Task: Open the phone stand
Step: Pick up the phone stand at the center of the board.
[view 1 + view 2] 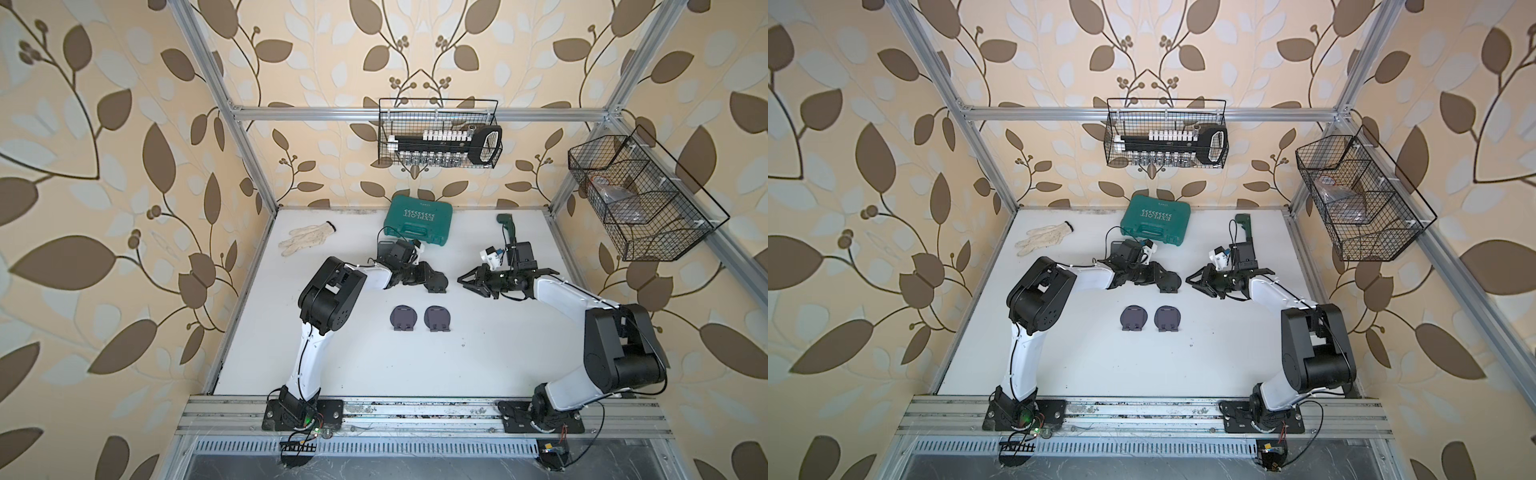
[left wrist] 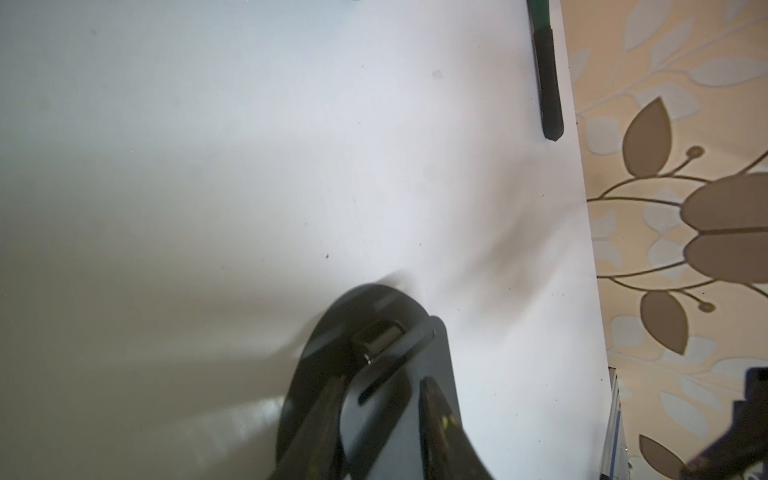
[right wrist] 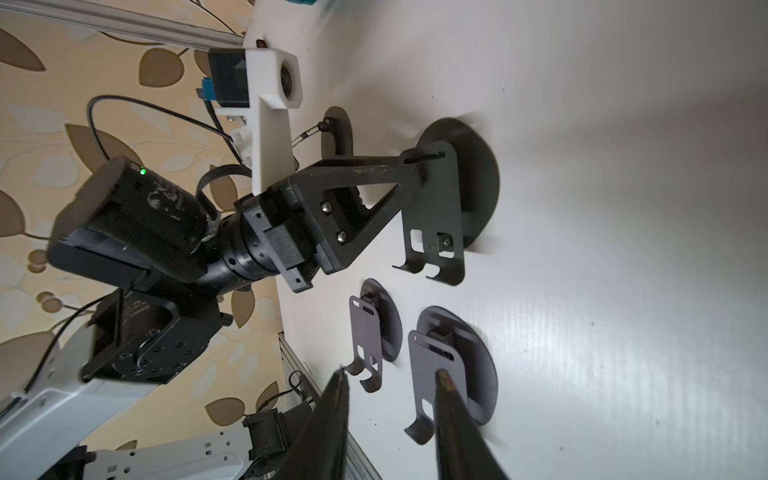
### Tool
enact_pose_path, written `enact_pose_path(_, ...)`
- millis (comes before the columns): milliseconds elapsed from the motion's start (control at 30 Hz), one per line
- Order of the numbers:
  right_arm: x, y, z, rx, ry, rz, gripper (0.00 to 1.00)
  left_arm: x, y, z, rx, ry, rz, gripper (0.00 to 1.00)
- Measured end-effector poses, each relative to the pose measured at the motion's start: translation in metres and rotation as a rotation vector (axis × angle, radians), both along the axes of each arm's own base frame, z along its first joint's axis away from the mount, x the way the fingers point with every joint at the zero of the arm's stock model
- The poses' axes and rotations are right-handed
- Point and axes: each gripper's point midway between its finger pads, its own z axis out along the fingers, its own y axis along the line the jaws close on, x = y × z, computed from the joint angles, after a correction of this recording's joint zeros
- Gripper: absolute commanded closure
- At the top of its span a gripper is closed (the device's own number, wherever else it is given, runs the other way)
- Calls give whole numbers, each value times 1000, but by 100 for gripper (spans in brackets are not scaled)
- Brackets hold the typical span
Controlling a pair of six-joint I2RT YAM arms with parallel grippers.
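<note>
Four dark phone stands with round bases lie on the white table. My left gripper is at one of them, and its fingers close on the grey plate near the slot. The right wrist view shows that plate tilted up off its round base. Two other stands sit side by side nearer the front. My right gripper hovers to the right of the held stand, facing it. In its own view the right gripper is open and holds nothing.
A green tool case lies at the back of the table and a white glove at the back left. A green-handled tool lies behind the right wrist. Wire baskets hang on the back and right walls.
</note>
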Motion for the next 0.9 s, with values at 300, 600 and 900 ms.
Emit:
enact_pose_path(300, 3, 10, -38, -4, 64, 26, 77, -1, -15, 22, -88, 13, -48, 100)
enact_pose_path(600, 4, 6, -34, 5, 60, 17, 78, -1, -24, 30, -102, -13, -72, 100)
enact_pose_path(900, 1, -21, 37, 21, -98, -49, 77, -7, -22, 37, -102, 29, -67, 100)
